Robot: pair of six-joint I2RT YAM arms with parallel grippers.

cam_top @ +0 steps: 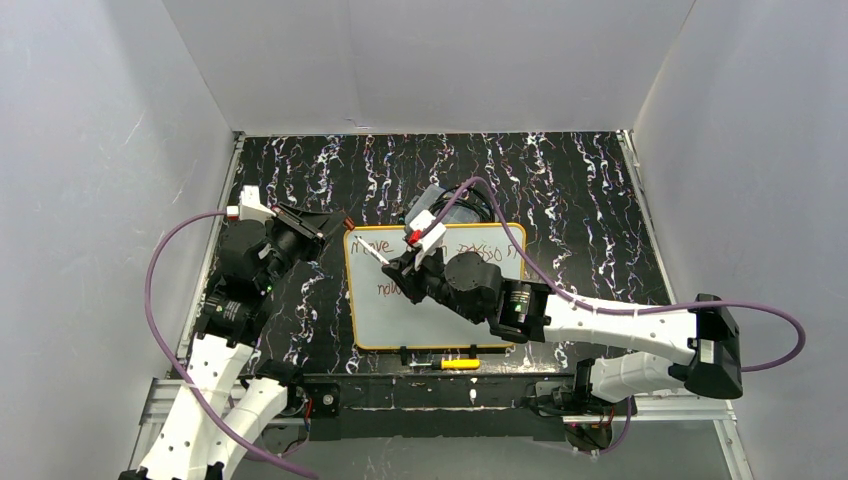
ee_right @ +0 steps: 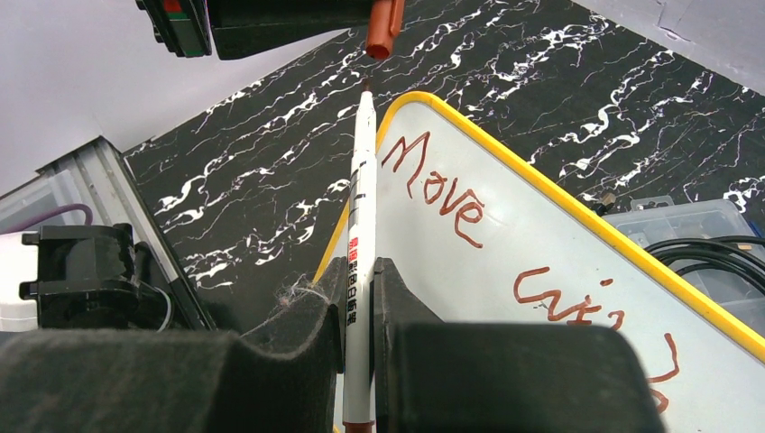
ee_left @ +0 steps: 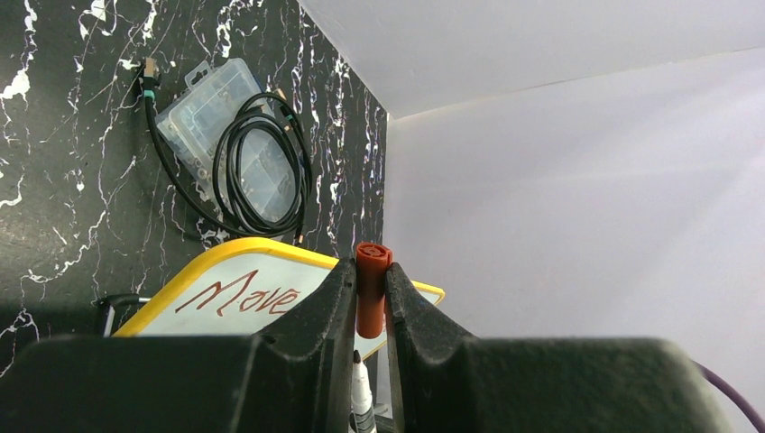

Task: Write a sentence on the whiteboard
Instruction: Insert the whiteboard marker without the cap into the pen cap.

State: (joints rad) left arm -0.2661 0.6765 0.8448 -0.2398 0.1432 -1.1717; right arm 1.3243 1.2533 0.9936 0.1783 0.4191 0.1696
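The whiteboard [cam_top: 440,300] with its yellow rim lies on the black marbled table; it also shows in the left wrist view [ee_left: 225,298] and the right wrist view [ee_right: 541,289]. The sentence [cam_top: 378,245] in reddish-brown script starts with "Move" [ee_right: 442,194]. My right gripper [cam_top: 398,268] is shut on a white marker [ee_right: 359,262], its tip pointing toward the board's far left corner. My left gripper [cam_top: 338,222] is shut on the red marker cap [ee_left: 372,298], a short gap from the marker tip [ee_right: 366,86]. The cap also shows in the right wrist view [ee_right: 383,27].
A clear plastic box [ee_left: 225,144] with a coiled black cable [ee_left: 262,171] lies behind the board. A yellow-handled screwdriver [cam_top: 458,364] lies at the board's near edge. Grey walls enclose the table on three sides.
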